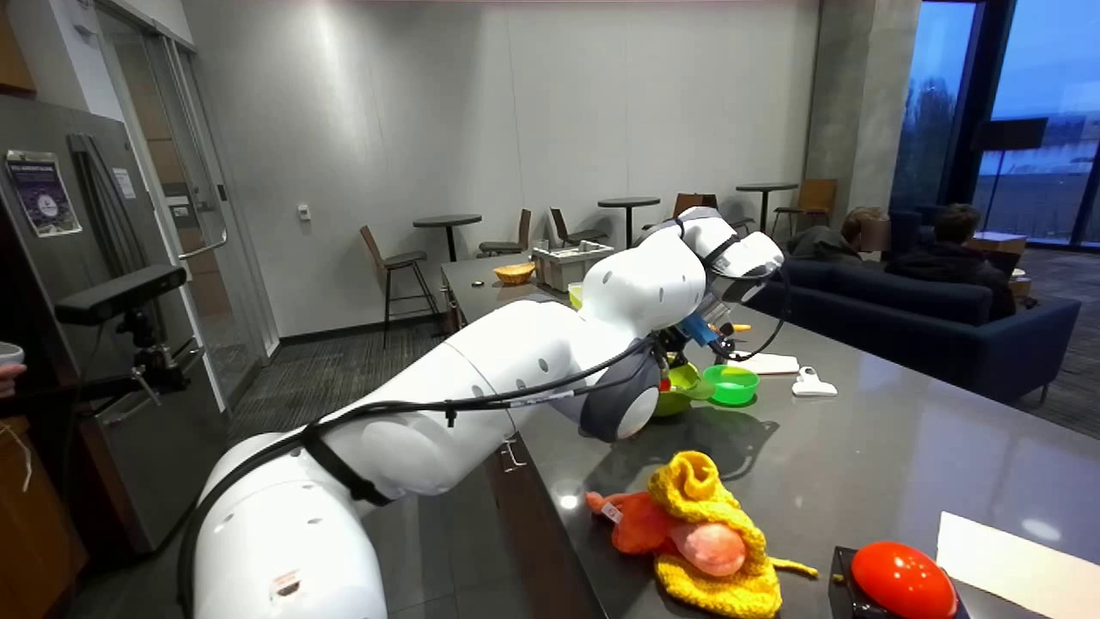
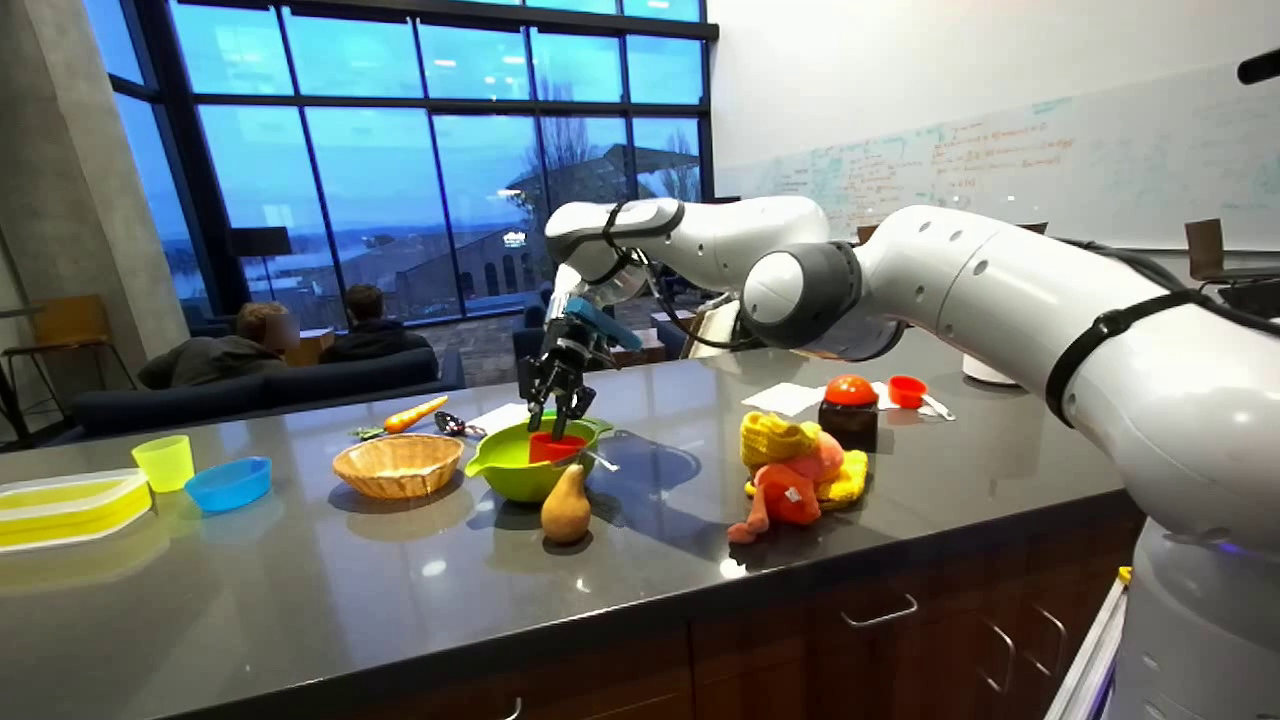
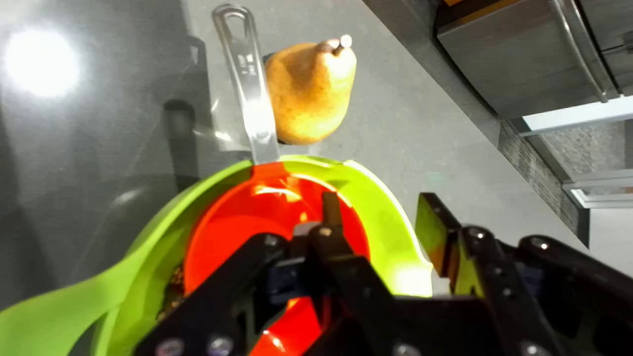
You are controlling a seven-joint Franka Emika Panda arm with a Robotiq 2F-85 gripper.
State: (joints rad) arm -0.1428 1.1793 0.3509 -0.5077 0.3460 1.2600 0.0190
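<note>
My gripper stands open over a lime-green bowl, its two fingers well apart in the wrist view. A red measuring cup sits in the bowl, its silver handle sticking out over the rim. One finger overlaps the inside of the cup in that view, and the opposite pad appears beyond the bowl's edge. Whether either touches anything, I cannot tell. Small brown bits show beneath the cup. Beside the bowl stands a pear. The arm mostly hides the gripper in an exterior view.
A wicker basket, a carrot and a blue bowl lie to one side. Across from them are a yellow-and-orange plush toy, a red button and another red cup. A bright green bowl appears too.
</note>
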